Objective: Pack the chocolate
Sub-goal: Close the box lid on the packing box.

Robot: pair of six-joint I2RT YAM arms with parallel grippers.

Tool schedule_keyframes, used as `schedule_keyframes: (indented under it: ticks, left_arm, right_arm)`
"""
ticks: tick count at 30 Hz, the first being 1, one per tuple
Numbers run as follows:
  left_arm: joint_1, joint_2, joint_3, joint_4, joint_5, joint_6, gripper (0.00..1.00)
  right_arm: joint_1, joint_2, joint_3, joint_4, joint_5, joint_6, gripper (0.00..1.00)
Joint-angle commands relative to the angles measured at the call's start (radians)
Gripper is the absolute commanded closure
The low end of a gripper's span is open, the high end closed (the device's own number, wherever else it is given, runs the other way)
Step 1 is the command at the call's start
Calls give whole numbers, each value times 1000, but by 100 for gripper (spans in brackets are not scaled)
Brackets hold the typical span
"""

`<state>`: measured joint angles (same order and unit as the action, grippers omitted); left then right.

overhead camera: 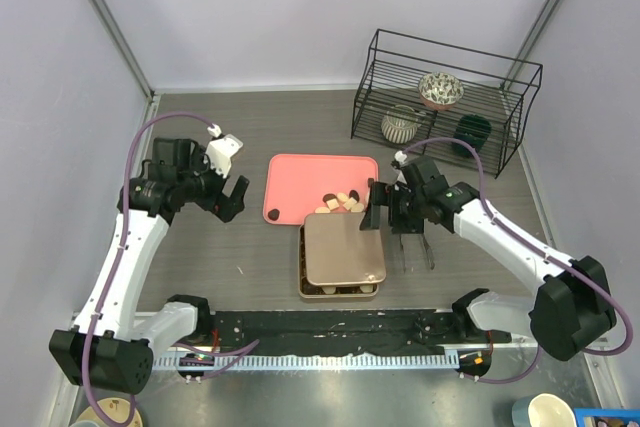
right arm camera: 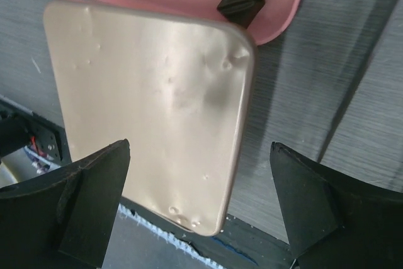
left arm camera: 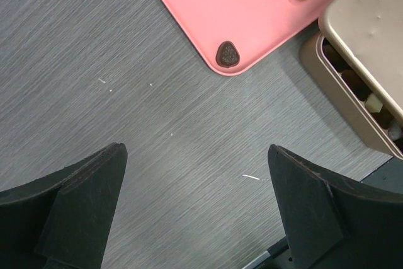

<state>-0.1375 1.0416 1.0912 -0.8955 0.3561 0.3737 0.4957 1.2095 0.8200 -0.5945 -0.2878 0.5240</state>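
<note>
Your right hand hung open over the gold lid; your left hand hung open near 1 dark chocolate.

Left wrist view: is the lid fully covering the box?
No, the gold lid sits askew on the gridded box, leaving an edge row of compartments open with chocolates showing inside.

Chocolate: cream, brown pieces clustered at pink tray near edge; one dark piece at corner.

The gold lid looks satiny and dimpled, the dark chocolate matte.
</note>
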Motion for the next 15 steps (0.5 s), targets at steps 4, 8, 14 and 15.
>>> schedule_keyframes:
  ticks: [4,8,14,15]
  left_arm:
    - [-1,-37,-17,4,17,19,0]
    - [1,-46,-36,12,15,18,0]
    - [-1,-58,-53,9,14,22,0]
    - [-1,-60,-59,7,14,24,0]
  right_arm:
    - [3,7,54,47,194,42,4]
    - [18,85,59,130,249,88,17]
    - [128,211,106,217,424,145,36]
    - [136,219,113,211,446,154,37]
